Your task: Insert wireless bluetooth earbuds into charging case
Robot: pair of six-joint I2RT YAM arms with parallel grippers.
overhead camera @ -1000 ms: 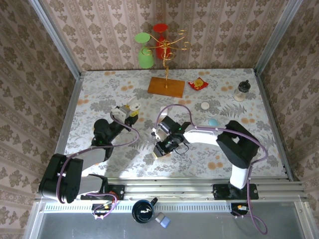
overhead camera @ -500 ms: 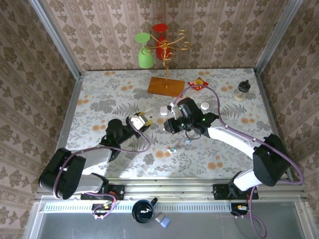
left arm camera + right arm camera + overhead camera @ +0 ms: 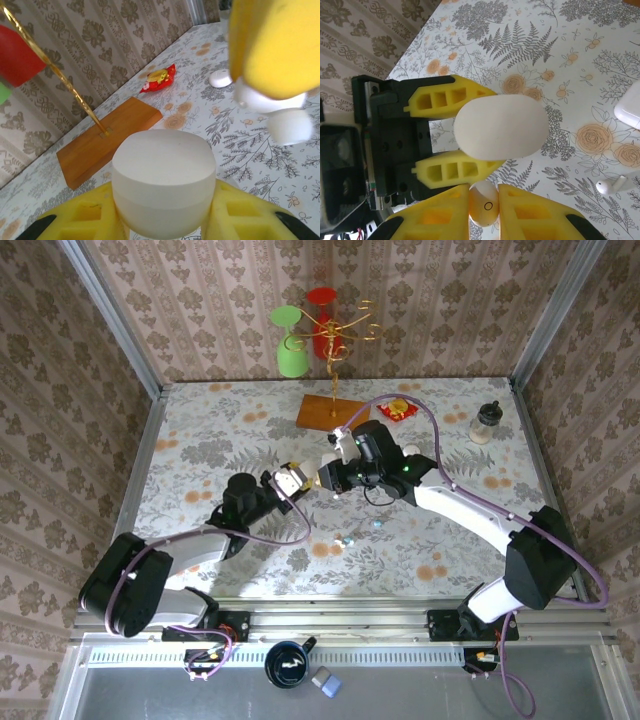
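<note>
Yellow pads of the right pincer [image 3: 484,194] are clamped on one white earbud [image 3: 483,205]. Its long axis runs 12–6 in the right wrist view.

At 12 o'clock from it, very near, is the white charging case [image 3: 507,127]; contact cannot be told. The left pincer [image 3: 162,217] grips the case across its narrow width. The case's long axis runs 9–3, crosswise to the earbud.

From above, the case lies at 9 o'clock of the right pincer, both mid-surface.

The left wrist view shows a seam round the case and no open socket. Lid judged closed, so it must open before insertion.

A loose earbud [image 3: 610,186] and a second case [image 3: 631,111] lie toward 3 o'clock on the surface [image 3: 200,440]. The wooden stand base [image 3: 333,412] sits at 12 o'clock, apart. Free room lies toward 9.
</note>
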